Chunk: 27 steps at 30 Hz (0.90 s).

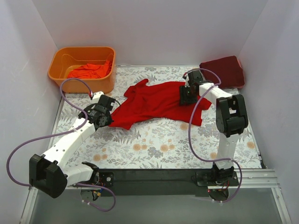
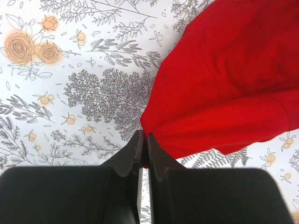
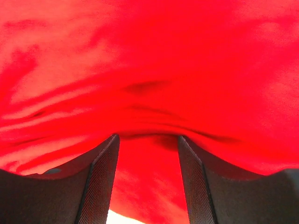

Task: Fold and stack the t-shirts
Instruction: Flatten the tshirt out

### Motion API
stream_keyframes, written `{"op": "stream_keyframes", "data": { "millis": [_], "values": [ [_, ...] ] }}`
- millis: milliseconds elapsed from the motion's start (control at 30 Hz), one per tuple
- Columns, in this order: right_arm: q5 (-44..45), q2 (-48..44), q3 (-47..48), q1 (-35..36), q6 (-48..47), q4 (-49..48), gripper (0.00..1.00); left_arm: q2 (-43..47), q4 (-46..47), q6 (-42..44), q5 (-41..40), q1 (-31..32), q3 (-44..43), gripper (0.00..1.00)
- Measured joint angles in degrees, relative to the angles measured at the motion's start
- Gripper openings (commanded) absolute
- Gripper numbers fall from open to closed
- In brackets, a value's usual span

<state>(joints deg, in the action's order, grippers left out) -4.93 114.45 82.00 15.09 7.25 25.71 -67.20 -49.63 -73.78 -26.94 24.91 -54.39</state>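
A bright red t-shirt (image 1: 159,100) lies crumpled and partly spread on the flowered table. My left gripper (image 1: 108,117) is at its near-left corner. In the left wrist view the jaws (image 2: 144,136) are shut on the edge of the red t-shirt (image 2: 224,79). My right gripper (image 1: 186,98) is down on the shirt's right part. In the right wrist view its fingers (image 3: 148,137) stand apart, with red cloth (image 3: 149,70) bunched over the tips and lying between them. A dark maroon t-shirt (image 1: 226,70) lies folded at the back right.
An orange plastic tub (image 1: 58,63) at the back left holds orange-red t-shirts (image 1: 91,71). White walls close in the table on three sides. Purple cables loop from both arms. A black rail (image 1: 154,179) runs along the near edge.
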Motion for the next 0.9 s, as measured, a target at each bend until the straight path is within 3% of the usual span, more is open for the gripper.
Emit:
{"op": "stream_keyframes", "data": {
  "millis": [200, 533, 667, 900],
  "values": [
    [2.25, -7.34, -4.00, -2.99, -0.35, 2.49, 0.59, 2.12, 0.04, 0.96, -0.11, 0.00, -0.35, 0.00],
    [-2.71, -28.15, -30.38, -7.69, 2.08, -1.20, 0.59, 4.79, 0.42, 2.03, 0.55, 0.00, -2.14, 0.00],
    [-5.86, -32.33, -37.57, -10.75, 2.75, -3.87, 0.60, 4.83, 0.74, 2.25, 1.14, 0.00, -2.14, 0.00],
    [-10.21, -33.18, -41.24, -12.26, 3.13, -9.66, 0.59, 4.85, 1.38, 2.40, 1.92, 0.00, -2.14, 0.00]
  ]
}}
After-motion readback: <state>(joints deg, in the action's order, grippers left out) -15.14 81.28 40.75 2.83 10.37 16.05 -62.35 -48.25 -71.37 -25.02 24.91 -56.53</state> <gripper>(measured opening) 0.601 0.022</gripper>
